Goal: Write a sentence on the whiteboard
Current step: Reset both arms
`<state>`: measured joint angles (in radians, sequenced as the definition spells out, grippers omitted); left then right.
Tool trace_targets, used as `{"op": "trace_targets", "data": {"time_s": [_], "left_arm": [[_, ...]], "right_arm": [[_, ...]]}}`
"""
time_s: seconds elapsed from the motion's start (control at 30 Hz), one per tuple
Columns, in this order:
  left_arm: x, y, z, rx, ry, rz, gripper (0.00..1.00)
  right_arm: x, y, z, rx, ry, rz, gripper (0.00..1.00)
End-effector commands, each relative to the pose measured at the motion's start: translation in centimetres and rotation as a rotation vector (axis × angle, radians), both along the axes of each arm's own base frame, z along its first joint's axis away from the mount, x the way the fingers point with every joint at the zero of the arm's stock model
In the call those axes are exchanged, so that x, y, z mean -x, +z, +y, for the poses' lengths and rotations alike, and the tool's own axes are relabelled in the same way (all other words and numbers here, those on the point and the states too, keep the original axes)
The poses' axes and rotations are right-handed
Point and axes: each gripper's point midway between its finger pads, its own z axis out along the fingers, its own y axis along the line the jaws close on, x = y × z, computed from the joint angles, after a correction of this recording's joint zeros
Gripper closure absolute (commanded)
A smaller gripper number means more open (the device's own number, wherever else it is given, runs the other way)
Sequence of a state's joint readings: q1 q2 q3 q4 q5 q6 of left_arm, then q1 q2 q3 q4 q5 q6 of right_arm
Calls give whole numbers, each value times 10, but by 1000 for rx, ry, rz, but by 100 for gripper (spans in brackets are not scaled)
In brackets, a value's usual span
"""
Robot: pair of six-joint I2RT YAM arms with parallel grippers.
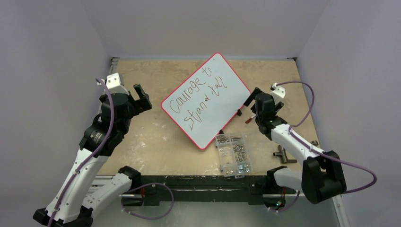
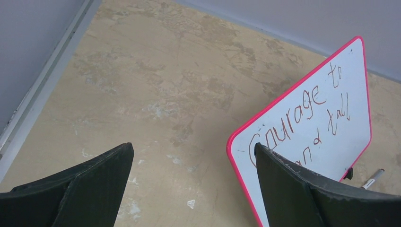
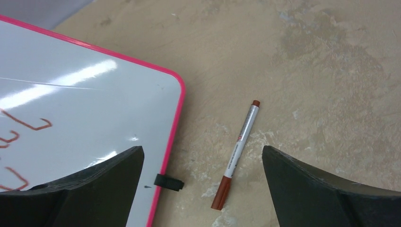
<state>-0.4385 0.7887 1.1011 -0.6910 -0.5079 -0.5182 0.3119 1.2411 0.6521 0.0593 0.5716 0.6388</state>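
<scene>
Your sentence (image 1: 198, 97) looks finished; hence the marker (image 3: 239, 151) lies loose beside the whiteboard (image 1: 213, 125); right gripper (image 3: 202, 150) and left gripper (image 2: 193, 145) both spread, empty.

The flat, rectangular white whiteboard (image 1: 218, 118) has a thin pink-red rim and bears a reddish-brown handwritten sentence (image 1: 197, 98). The slim marker pen (image 3: 239, 153) is silver with red-brown ends. The worn tabletop (image 3: 331, 71) is mottled beige.

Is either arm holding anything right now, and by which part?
Nothing is held. The right gripper is open above the marker, which lies loose on the table beside the whiteboard. The left gripper is open and empty too.
</scene>
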Motion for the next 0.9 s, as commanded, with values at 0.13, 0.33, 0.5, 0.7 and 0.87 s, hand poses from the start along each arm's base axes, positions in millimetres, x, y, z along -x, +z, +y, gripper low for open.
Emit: {"op": "trace_targets", "data": {"time_s": [0.13,0.33,0.5,0.7,0.87], "left_arm": [[3,13,17,-115,24,-14,0],[6,16,25,-183,22,-24,0],[7,14,27,-217,9,-44,0],[4,-1,23,-244,-20,-22,0],[2,-9,21,-244,-31,-16,0]], "right_arm": [[-1,77,27,-79,188,-229,1],[9,114,53,-161,336,-353,1],[22,123,79,-237,487,-403,1],[48,118,107,-332,662,-434,1],[72,114,117,-373,752,-465,1]]}}
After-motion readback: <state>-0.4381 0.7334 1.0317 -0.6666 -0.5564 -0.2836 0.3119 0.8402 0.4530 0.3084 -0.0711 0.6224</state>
